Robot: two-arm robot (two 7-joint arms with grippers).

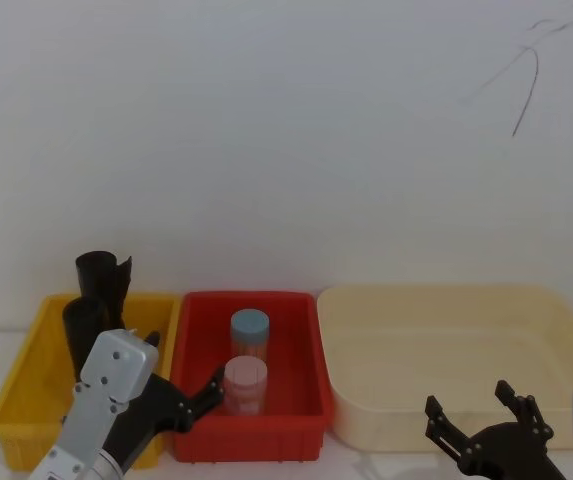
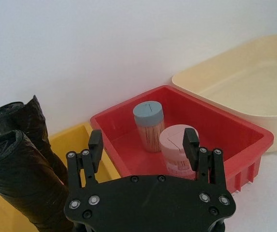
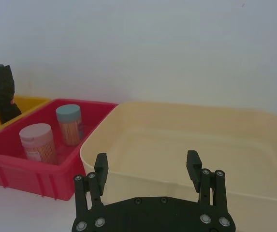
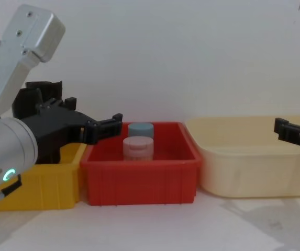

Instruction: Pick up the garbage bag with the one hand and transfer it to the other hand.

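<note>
Black flared roll (image 1: pixel 103 272) stands just behind the garbage bag (image 1: pixel 79 320).

Garbage bag (image 2: pixel 24 183): rendered in plain glossy black.
Second roll (image 2: pixel 34 123): rendered in the same black.
Left bin (image 1: pixel 16 400): coloured yellow.
Middle bin (image 1: pixel 301 330): coloured red.
Right bin (image 1: pixel 446 300): coloured pale cream.
Rear jar (image 2: pixel 148 126): capped in grey-blue; tan contents are seen through it.
Front jar (image 2: pixel 176 151): capped in pale pink.
Left gripper (image 2: pixel 143 144): finished in black, mounted on a silver wrist (image 4: pixel 6 149) marked by a green light (image 4: pixel 8 174).
Right gripper (image 3: pixel 147 162): finished in black.
Wall (image 1: pixel 286 130): painted white.
</note>
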